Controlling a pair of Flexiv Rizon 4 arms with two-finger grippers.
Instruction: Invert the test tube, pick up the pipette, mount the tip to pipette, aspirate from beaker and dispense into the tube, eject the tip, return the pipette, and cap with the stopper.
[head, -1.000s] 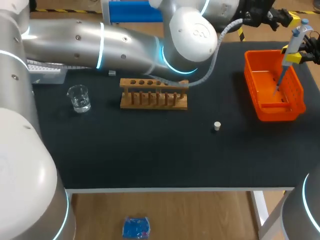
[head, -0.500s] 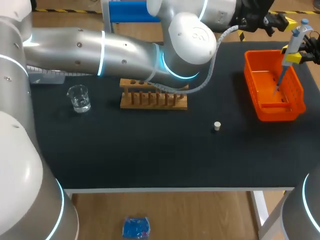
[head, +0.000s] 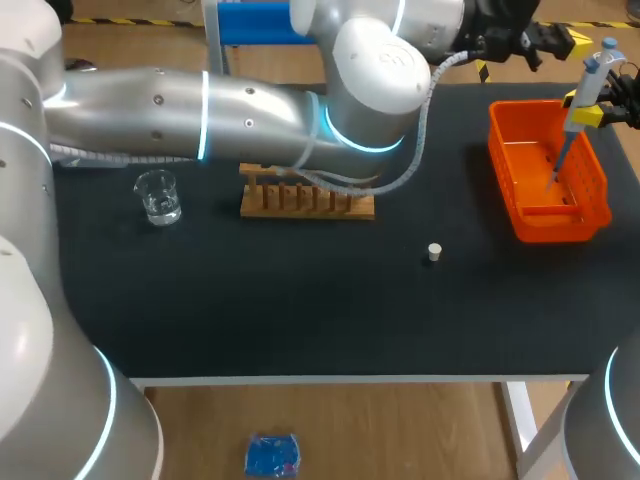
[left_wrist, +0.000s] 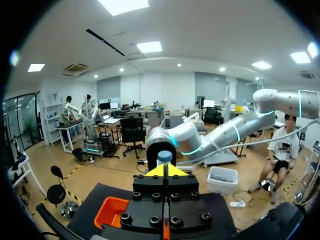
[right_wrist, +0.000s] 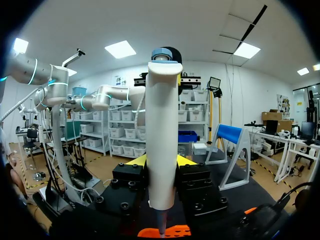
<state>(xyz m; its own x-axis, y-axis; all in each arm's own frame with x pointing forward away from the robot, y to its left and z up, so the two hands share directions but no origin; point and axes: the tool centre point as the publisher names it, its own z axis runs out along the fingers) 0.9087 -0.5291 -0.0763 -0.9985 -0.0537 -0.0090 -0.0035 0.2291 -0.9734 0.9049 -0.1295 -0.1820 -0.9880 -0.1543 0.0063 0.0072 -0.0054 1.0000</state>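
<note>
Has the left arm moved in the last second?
Yes. The left arm has swung over the wooden rack, now hiding its top holes, and the left pincer has edged back from the pipette.

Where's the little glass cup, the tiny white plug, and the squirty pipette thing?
beaker (head: 158, 196), head view, on its clear glass wall.
stopper (head: 434, 252), head view, on its white top.
pipette (right_wrist: 162, 140), right wrist view, on its white body.
</note>
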